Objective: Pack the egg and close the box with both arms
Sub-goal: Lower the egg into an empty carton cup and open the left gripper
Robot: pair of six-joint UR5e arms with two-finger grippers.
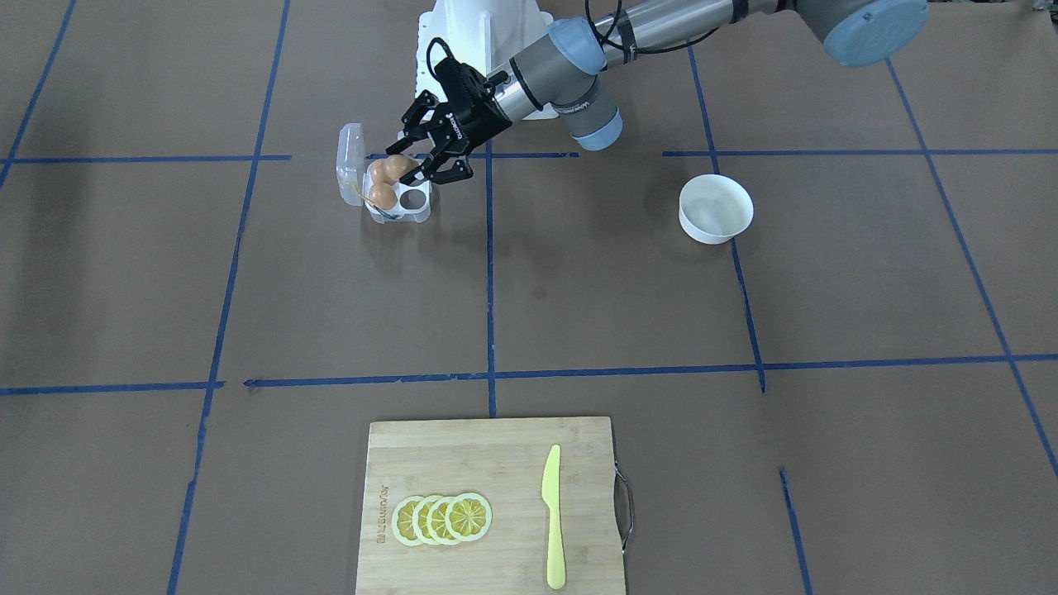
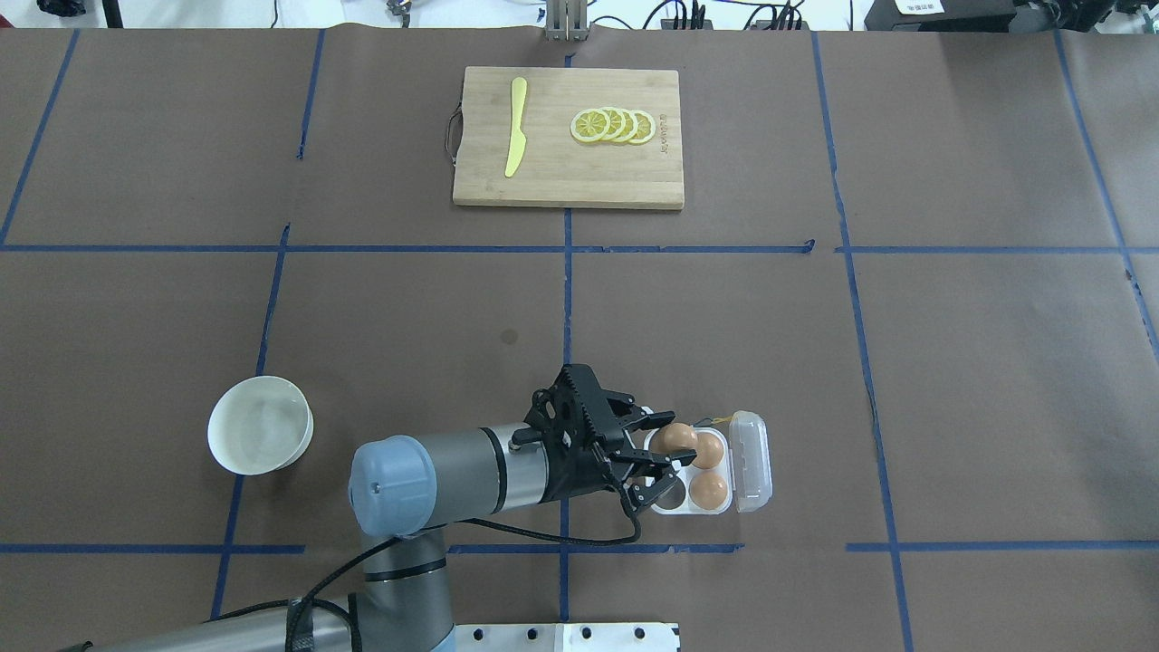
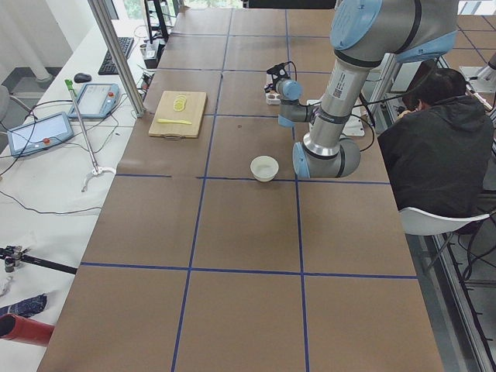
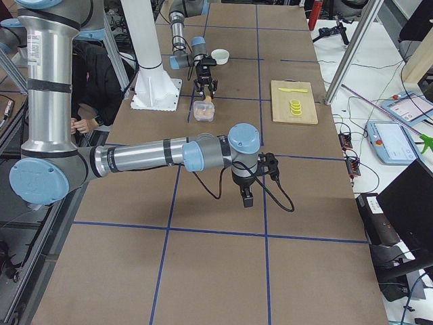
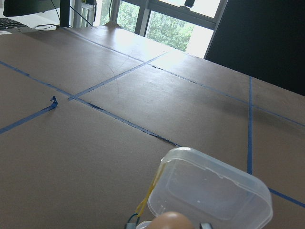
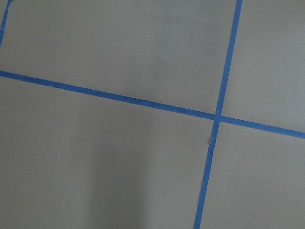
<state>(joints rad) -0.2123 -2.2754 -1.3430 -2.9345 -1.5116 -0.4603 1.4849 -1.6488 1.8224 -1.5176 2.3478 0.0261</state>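
Observation:
The clear box [image 2: 751, 460] stands open near the robot's base, its lid folded out to one side; it also shows in the front view [image 1: 350, 157] and the left wrist view [image 5: 209, 193]. Two brown eggs [image 2: 708, 489] sit in its cells and one cell [image 1: 411, 197] is empty. My left gripper [image 2: 659, 455] is shut on a third egg [image 2: 675, 437] and holds it at the remaining cell; this egg also shows in the front view [image 1: 402, 164]. My right gripper [image 4: 247, 196] points down at bare table far from the box; I cannot tell whether it is open or shut.
A white bowl [image 2: 261, 426] stands on the left arm's side. A wooden cutting board [image 2: 561, 172] with a yellow knife [image 2: 515, 127] and lemon slices [image 2: 614, 126] lies at the far edge. A seated person [image 3: 442, 147] is behind the robot.

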